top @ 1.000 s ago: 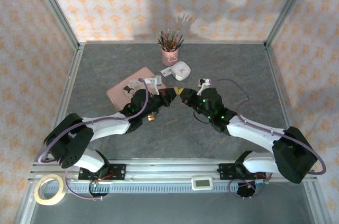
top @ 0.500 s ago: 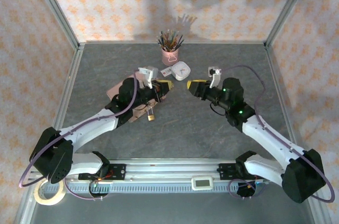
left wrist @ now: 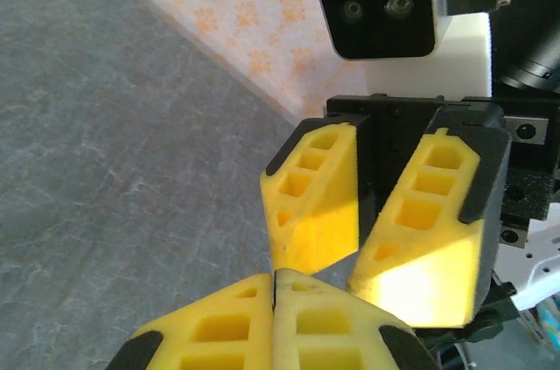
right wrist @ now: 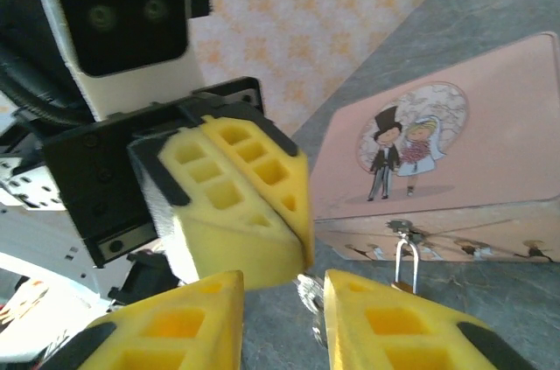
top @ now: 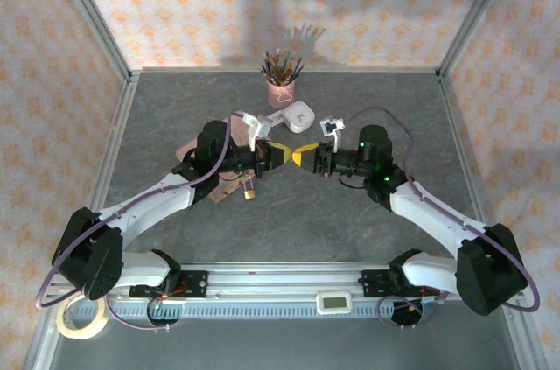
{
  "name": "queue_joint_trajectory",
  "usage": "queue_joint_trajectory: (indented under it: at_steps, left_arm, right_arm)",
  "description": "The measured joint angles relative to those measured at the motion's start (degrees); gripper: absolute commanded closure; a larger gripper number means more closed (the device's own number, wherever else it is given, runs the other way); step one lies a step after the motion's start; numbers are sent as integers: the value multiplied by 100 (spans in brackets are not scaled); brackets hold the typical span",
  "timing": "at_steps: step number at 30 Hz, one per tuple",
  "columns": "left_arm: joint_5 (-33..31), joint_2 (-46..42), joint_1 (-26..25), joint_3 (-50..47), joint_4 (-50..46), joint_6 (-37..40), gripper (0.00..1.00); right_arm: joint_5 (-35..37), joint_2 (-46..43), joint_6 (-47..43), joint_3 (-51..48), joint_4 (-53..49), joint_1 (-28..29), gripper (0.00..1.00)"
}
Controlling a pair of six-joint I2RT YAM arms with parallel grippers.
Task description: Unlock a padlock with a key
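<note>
Right gripper point(right wrist: 284, 304) is nearest in its own wrist view: fingers spread, nothing between the pads. Just past it the left gripper point(right wrist: 296, 228) faces it tip to tip, fingers pressed together. A small silvery bit point(right wrist: 308, 291) sits at the left tips, in the gap between the right fingers. Probably the key or its ring, but too small to confirm, and can't tell whether the left fingers actually pinch it. Reads as a handover in the air above the surface point(top: 350, 230). Risks, as judgement: if left releases before right closes, the piece drops and may land flat, awkward to re-pick. If right closes off-centre it grabs the ring, not the blade, so the key swings and can't be aimed. The foam tips are nearly touching, so any further advance could bump them and knock the piece loose. Beyond the grippers is the padlock point(top: 250, 194): tiny, brass-gold body, thin silver U shackle, apparently hanging from the hasp on the front of the pink tin point(right wrist: 455, 151). Shackle looks closed, keyhole not visible, and a right finger partly hides the body in the wrist view. It hangs loose, so it will likely swing away under key pressure unless braced. Far back is the pencil cup point(top: 281, 90), well apart.
</note>
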Motion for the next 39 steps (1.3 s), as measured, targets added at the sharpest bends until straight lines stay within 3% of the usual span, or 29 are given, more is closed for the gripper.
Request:
queue_joint_trajectory:
  at_steps: [6,16,32,35,39]
  left_arm:
    - [101,57,13,-17,114,-157,100]
    - [105,57,72,-55,299,-328,100]
    - [107,57,96,-66,459,-496,100]
    - [291,55,103,-63,570,-546,100]
    - [389,55,105,-63,592,-566,100]
  right_arm:
    - [-184,221,22,0,195,35,77]
    - [-184,162,-87,-35,181,46,63]
    - [-72,96,-175,-81,166,31,58]
    - [184,142,-221,-83,98,17,50]
    - [398,160,-262,-103,35,-2,51]
